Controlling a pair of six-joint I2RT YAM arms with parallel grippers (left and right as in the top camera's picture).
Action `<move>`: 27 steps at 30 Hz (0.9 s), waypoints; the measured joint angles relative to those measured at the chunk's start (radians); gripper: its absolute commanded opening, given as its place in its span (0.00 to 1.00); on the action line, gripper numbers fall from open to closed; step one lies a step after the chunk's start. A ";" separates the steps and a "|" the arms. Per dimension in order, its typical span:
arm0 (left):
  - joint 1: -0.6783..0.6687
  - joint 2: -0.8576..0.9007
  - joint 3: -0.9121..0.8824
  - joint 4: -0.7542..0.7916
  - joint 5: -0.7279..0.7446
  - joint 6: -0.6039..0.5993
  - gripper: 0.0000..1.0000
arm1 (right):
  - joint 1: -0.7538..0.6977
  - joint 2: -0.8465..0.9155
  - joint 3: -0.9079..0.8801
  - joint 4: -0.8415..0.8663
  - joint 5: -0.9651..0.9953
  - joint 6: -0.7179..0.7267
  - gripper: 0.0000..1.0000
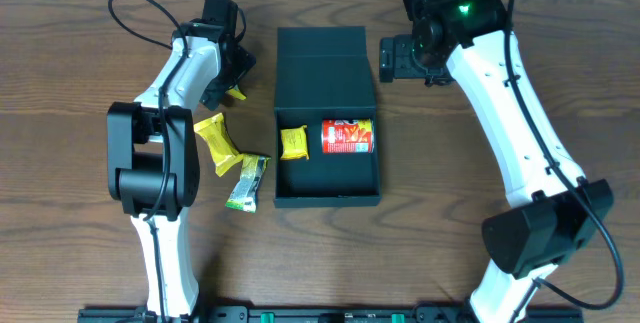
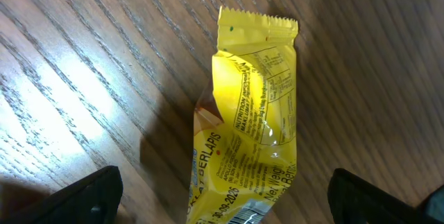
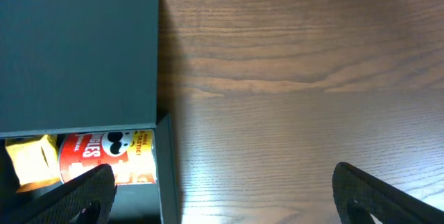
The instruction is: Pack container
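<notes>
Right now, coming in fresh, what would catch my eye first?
The red chip can stands out, lying in the open dark container at table centre beside a small yellow packet. Left of it, a crumpled yellow packet and a green-white packet lie loose, and the left gripper hangs open over a third yellow packet.

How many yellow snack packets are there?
3 yellow packets: one in the box beside the red can, one on the table left of the box, one under the left gripper, mostly covered from above. Others may be hidden.
</notes>
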 measured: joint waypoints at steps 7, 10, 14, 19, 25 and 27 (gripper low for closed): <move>0.000 0.008 0.000 -0.001 -0.028 0.011 0.96 | 0.000 0.000 0.000 -0.005 0.000 0.000 0.99; 0.000 0.008 0.000 -0.002 -0.039 0.013 0.96 | 0.000 0.000 0.000 -0.009 0.000 0.000 0.99; 0.000 0.008 0.000 -0.002 -0.044 0.014 0.96 | 0.000 0.000 0.000 -0.015 0.000 0.000 0.99; 0.000 0.010 0.000 -0.001 -0.046 0.014 0.96 | 0.000 0.000 0.000 -0.020 0.000 0.000 0.99; 0.000 0.041 0.001 -0.010 -0.051 0.017 0.96 | 0.000 0.000 0.000 -0.031 0.000 0.000 0.99; 0.000 0.041 0.002 -0.009 -0.053 0.018 0.96 | 0.000 0.000 0.000 -0.032 0.000 0.000 0.99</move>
